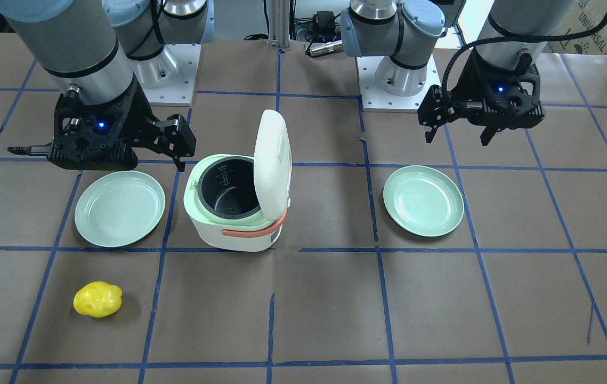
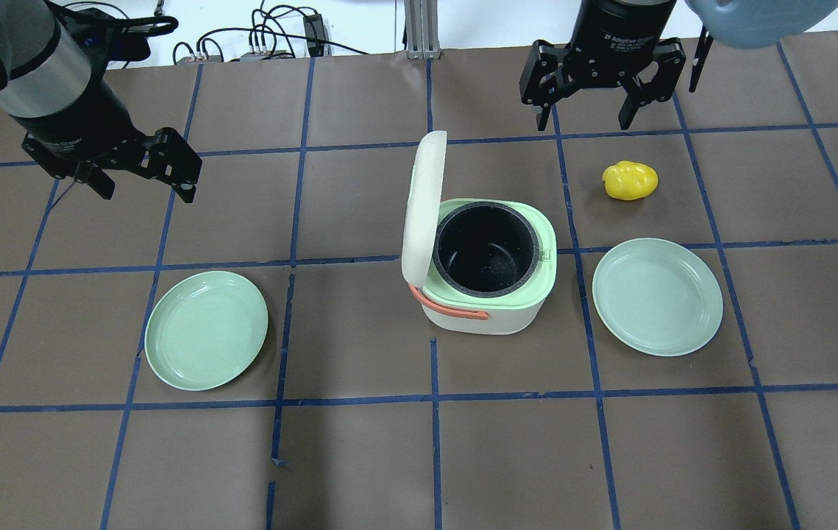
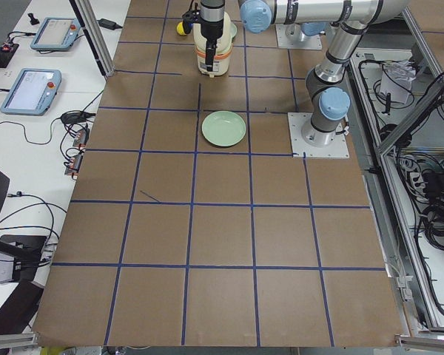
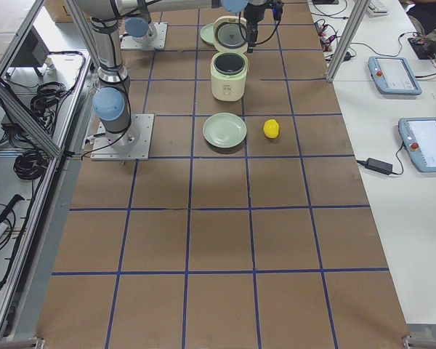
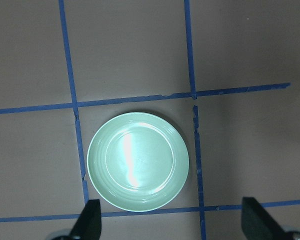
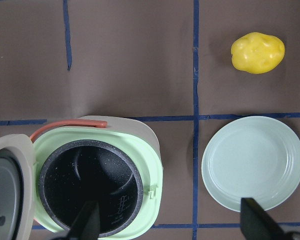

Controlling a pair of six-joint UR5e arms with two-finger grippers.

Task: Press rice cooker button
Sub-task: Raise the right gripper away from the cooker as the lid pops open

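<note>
The white rice cooker (image 2: 477, 313) stands mid-table with its lid (image 2: 422, 202) tipped up open, showing the black inner pot (image 6: 90, 187). The small mint-green button (image 2: 547, 255) sits on the rim opposite the hinge; it also shows in the right wrist view (image 6: 151, 191). My right gripper (image 2: 584, 118) is open and empty, held above the table beyond the cooker, touching nothing. My left gripper (image 2: 146, 188) is open and empty, high above the left plate (image 5: 138, 160). Each is well clear of the button.
A mint plate (image 2: 207, 330) lies left of the cooker and another (image 2: 658, 296) lies right of it. A yellow lumpy object (image 2: 630, 180) lies beyond the right plate. Blue tape lines grid the brown table.
</note>
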